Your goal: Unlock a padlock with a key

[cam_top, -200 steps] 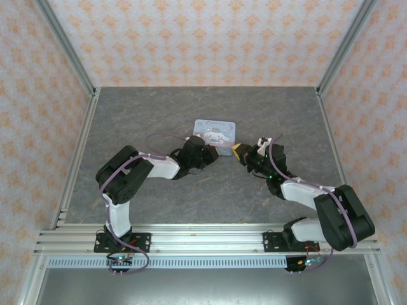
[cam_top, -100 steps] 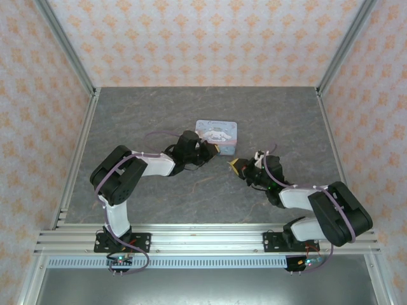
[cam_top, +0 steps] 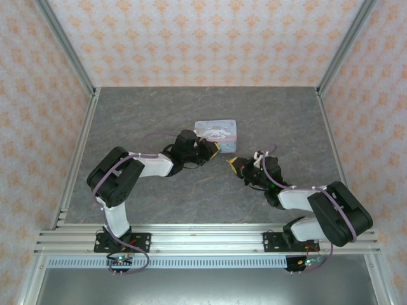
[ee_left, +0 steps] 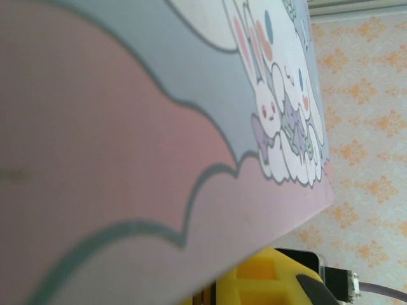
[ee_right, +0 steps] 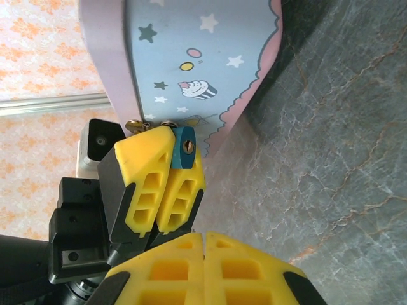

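Teal padlock [ee_right: 185, 147], gripped by left hand [ee_right: 172, 155]

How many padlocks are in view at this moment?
1. The padlock is pinched between the yellow fingers of the left gripper, at the front wall of the pastel tin. Another could be hidden behind the tin.

Open desk [cam_top: 140, 114] to the left, right and far side of the tin [cam_top: 216, 130]. Narrow gap between left pincer [cam_top: 213, 147] and right pincer [cam_top: 234, 164]. Tin's near edge blocked by left pincer, clamped on the padlock [ee_right: 185, 147]. Walls [cam_top: 191, 44] on three sides.
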